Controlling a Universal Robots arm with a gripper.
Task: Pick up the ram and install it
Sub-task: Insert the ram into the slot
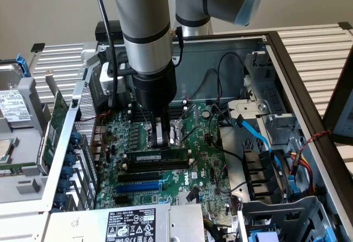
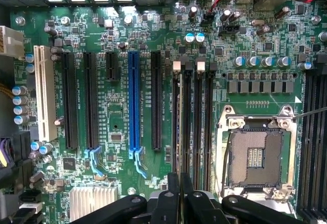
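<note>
Open PC case [image 1: 300, 90] sits on the slatted worktop [image 1: 322, 49], with the motherboard [image 1: 193, 165] exposed.

The arm comes straight down over the memory slots. Pincer [image 1: 160, 141] fingers are drawn together to a thin gap, and in the exterior view the tips meet the top edge of the ram [image 1: 148, 157].

The ram stands on edge along the black slot just beside the CPU socket [image 1: 177, 127], white label facing the camera. The fingers are on it near its middle. Can't tell if it is fully seated or if the end clips are latched.

More black slots lie parallel on the near side of it, then the blue slot [image 1: 138, 187].

Wrist view looks straight down on the board [image 2: 127, 30]. The pincer [image 2: 180, 196] is closed up and lines up with the slot bank next to the open socket [image 2: 255, 155].

Blue slot [image 2: 134, 101] and white slot [image 2: 38, 91] sit well off to the far side of that bank. The finned heatsink [image 2: 92, 201] is near the white slot's end.

- Exterior view's left: a green expansion card [image 1: 55, 126] stands against the case's rear panel, and a hard drive [image 1: 12, 107] lies outside the case.
- Exterior view's right: a blue cable [image 1: 259, 137] runs through the drive bay.
- Power supply [image 1: 129, 225] is at the near edge.
</note>
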